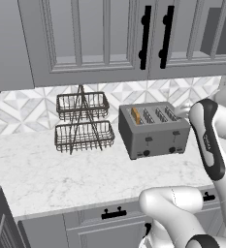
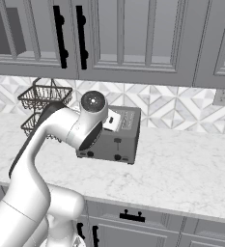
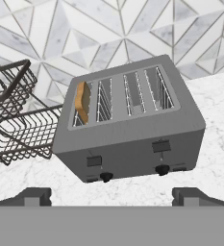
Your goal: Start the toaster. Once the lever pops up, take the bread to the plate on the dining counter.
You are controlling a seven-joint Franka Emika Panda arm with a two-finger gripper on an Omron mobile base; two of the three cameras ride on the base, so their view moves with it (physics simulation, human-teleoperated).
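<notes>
The grey four-slot toaster [image 1: 153,128] [image 2: 115,136] [image 3: 132,127] stands on the marble kitchen counter against the tiled wall. The golden-tan bread [image 3: 82,101] [image 1: 136,115] stands upright in the leftmost slot, its top poking out. Two dark levers [image 3: 160,145] and two knobs sit on the toaster's front face. My gripper [image 3: 114,197] hovers in front of and a little above the toaster, open, with nothing between its fingertips [image 3: 34,196]. It is apart from the toaster. The plate and the dining counter are out of view.
A two-tier wire basket rack [image 1: 83,121] [image 3: 12,120] stands just left of the toaster. Grey wall cabinets [image 1: 100,38] hang overhead. Bare counter [image 2: 181,164] stretches right of the toaster, with a wall outlet [image 2: 221,96] above it.
</notes>
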